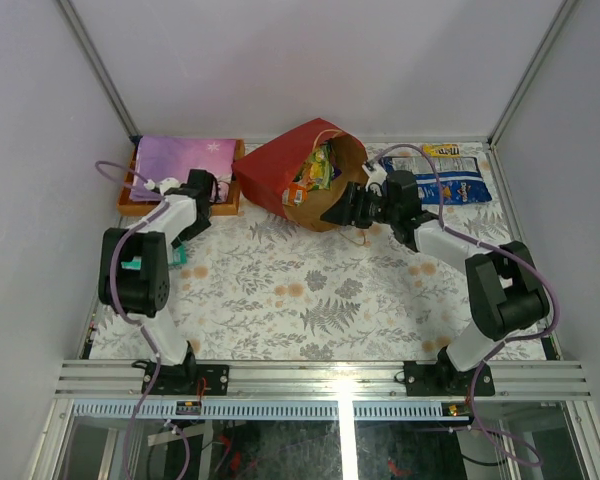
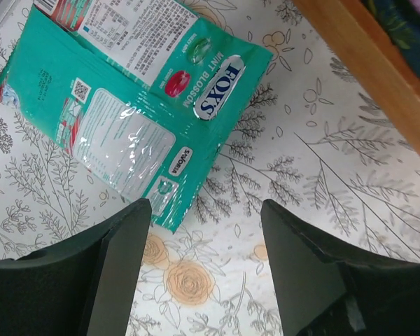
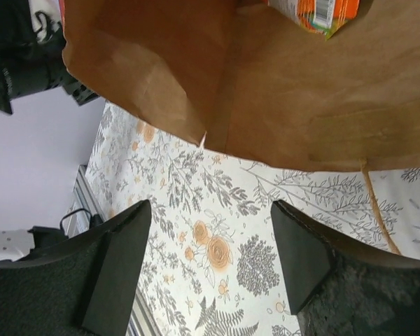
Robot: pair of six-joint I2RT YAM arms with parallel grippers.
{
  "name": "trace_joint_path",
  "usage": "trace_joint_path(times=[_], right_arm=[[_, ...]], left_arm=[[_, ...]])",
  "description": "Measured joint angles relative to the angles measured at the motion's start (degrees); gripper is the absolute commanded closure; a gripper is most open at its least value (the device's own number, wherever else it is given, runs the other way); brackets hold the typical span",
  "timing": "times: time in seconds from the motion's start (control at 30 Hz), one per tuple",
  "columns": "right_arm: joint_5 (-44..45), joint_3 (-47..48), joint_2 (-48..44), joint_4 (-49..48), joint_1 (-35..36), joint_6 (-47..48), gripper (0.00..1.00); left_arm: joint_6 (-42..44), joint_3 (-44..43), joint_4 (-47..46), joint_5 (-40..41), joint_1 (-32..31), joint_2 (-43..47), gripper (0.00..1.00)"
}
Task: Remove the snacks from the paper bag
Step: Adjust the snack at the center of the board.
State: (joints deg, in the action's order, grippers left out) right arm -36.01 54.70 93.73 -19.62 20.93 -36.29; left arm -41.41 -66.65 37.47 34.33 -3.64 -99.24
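The red paper bag (image 1: 275,172) lies on its side at the back centre, its brown mouth (image 3: 280,84) turned toward the right arm. Snacks (image 1: 316,172) show inside it, among them an orange packet (image 3: 315,14). My right gripper (image 1: 342,208) (image 3: 210,210) hovers open just in front of the bag's lip, empty. A teal Fox's packet (image 2: 140,105) (image 1: 177,256) lies flat on the cloth at the left. My left gripper (image 2: 206,210) (image 1: 187,235) stands open just beside its corner, holding nothing. A blue-white bag (image 1: 448,182) and a small yellow bar (image 1: 440,150) lie at the back right.
An orange tray (image 1: 232,195) (image 2: 364,63) with a flat purple patterned item (image 1: 185,157) sits at the back left, close to the left gripper. The bag's thin loop handle (image 3: 374,203) trails on the floral cloth (image 1: 300,300). Walls enclose the table on three sides.
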Motion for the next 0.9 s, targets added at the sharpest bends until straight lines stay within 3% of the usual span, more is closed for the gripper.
trace_joint_path(times=[0.2, 0.4, 0.47, 0.5, 0.53, 0.9], right_arm=[[-1.3, -2.2, -1.1, -0.1, 0.0, -0.2, 0.23], [-3.5, -3.0, -1.2, -2.1, 0.0, -1.0, 0.23], [-4.3, -3.3, -1.2, -3.1, 0.0, -1.4, 0.23], [-4.5, -3.5, -1.2, -3.6, 0.0, -1.6, 0.23], [-4.8, -3.6, -1.2, -3.9, 0.0, -1.7, 0.24], [-7.3, -5.1, -1.2, -8.0, 0.0, -3.8, 0.24]], left_arm=[[-1.9, -2.0, 1.3, 3.1, 0.9, -7.8, 0.43], [-2.8, -2.0, 1.4, 4.0, 2.5, -9.6, 0.56], [-2.9, -2.0, 1.4, 4.6, 2.5, -9.7, 0.69], [-2.9, -2.0, 1.4, 4.7, 2.5, -9.8, 0.87], [-2.9, -2.0, 1.3, 4.8, 2.5, -10.1, 0.99], [-2.9, -4.1, 2.4, 8.2, 1.9, -13.8, 1.00]])
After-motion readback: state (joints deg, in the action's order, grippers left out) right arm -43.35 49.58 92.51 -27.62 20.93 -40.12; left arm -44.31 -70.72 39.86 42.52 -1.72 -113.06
